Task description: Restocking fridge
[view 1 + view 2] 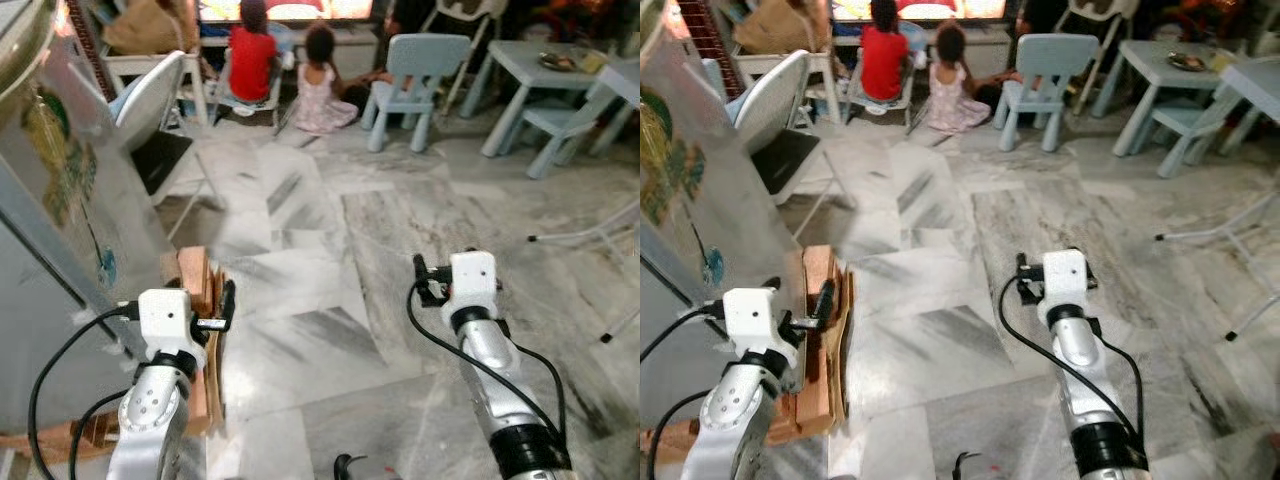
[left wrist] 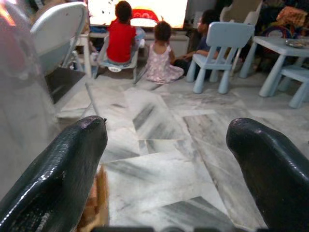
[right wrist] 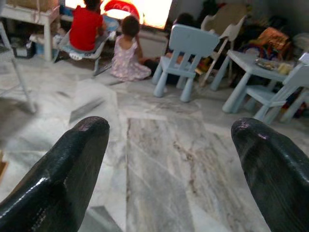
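Hovering over a marble floor (image 1: 330, 300), the left tool (image 2: 166, 145) and right tool (image 3: 169, 145) are both held out in front of the robot, each with its two black fingers spread wide and nothing between them. Just beside the left tool stands a stack of flattened cardboard (image 1: 200, 300), leaning against a grey appliance panel (image 1: 60, 230) at the robot's left that bears colourful stickers; whether this is the fridge cannot be told. Beyond the panel sits a folding chair (image 1: 150, 100). Farther off, two children (image 1: 285, 70) sit before a bright screen (image 2: 140, 12), near a pale blue chair (image 1: 415, 80) and matching table (image 1: 540, 80) at the right
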Robot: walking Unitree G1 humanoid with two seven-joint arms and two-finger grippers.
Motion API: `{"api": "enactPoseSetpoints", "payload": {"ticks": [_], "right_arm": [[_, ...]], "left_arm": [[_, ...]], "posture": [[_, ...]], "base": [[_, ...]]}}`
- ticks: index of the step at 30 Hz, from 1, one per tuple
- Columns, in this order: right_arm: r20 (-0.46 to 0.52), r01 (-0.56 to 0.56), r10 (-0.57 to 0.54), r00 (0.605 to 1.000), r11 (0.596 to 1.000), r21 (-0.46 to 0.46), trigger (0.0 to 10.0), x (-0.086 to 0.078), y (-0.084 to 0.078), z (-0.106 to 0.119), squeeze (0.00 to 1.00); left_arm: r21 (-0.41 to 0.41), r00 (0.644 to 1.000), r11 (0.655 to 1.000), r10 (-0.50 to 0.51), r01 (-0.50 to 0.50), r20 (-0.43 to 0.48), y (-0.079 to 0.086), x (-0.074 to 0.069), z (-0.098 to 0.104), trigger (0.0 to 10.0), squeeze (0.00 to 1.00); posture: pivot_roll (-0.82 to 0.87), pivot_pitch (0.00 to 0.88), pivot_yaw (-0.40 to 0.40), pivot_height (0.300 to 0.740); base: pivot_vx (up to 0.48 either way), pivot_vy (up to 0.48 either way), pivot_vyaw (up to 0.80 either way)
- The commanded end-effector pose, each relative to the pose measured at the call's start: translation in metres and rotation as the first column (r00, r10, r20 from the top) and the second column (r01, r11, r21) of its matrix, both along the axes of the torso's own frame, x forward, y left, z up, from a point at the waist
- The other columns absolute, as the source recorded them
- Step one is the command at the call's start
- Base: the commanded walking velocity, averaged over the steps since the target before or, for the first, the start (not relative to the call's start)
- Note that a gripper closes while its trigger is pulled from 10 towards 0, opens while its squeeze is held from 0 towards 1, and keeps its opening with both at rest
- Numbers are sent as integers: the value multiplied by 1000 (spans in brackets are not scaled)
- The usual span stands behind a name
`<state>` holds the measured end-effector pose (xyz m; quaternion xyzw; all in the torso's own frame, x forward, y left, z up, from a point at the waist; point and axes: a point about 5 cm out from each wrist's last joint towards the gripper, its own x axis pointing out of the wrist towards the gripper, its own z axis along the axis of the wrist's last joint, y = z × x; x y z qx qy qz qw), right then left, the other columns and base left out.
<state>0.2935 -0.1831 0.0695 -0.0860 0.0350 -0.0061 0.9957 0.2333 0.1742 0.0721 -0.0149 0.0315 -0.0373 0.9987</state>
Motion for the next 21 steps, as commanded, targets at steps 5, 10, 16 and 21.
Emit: {"api": "enactPoseSetpoints", "payload": {"ticks": [5, 10, 16, 21], "right_arm": [[21, -26, 26, 999, 1000, 5, 10000, 4, 6, 6, 0], [20, -31, 30, 999, 1000, 6, 10000, 4, 7, 6, 0], [14, -37, 37, 999, 999, 6, 10000, 2, 7, 4, 0], [0, -55, 55, 998, 998, 8, 10000, 0, 10, 1, 0]], "left_arm": [[3, 1000, 1000, 18, -18, -1, 4, -1, 0, 10000, 0], [12, 1000, 1000, 25, -25, -4, 3, -3, -2, 10000, 0], [6, 999, 999, 38, -38, -16, 1, -6, -5, 10000, 0], [-24, 999, 999, 41, -41, -21, -2, -3, -6, 10000, 0]], "posture": [[6, 0, -24, 740], [7, 0, -25, 740], [6, 0, -28, 740], [15, 0, -47, 740]], "base": [[0, 421, 0], [0, 0, 0], [0, 0, 0], [0, 0, 0]]}}
